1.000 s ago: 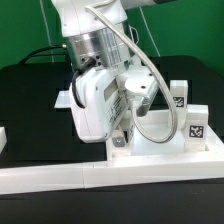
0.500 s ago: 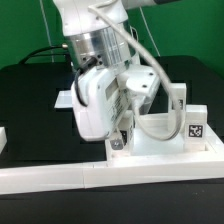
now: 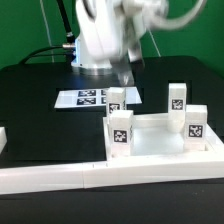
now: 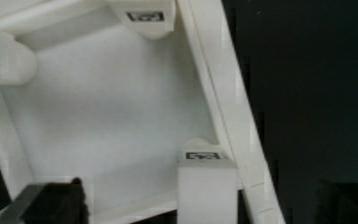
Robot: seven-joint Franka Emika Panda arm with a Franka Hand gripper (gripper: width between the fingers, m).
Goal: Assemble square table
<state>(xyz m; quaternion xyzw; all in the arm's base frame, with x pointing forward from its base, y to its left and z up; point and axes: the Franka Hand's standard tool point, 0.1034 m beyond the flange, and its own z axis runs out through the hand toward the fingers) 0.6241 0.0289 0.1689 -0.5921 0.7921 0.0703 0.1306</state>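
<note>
— Fingers [image 4: 51, 198]?
— Spread apart, holding nothing, above the square table [image 3: 160, 140] at the wall [image 3: 60, 178].
— Progress?
— All four legs [image 3: 120, 131] seem seated; little appears left, 12 o'clock ones included

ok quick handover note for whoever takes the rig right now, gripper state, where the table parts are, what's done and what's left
Gripper: empty in the wrist view, fingers apart, raised above the tabletop; blurred in the exterior view.
Square tabletop: lies upside down against the long white border wall.
Legs: four stand upright at its corners, front one on the exterior view's left, back one on that side, back one on the right, front one on the right.
Marker board: flat behind the table.
Done: all four legs are in place.
Left: tightness cannot be judged; check each leg.
</note>
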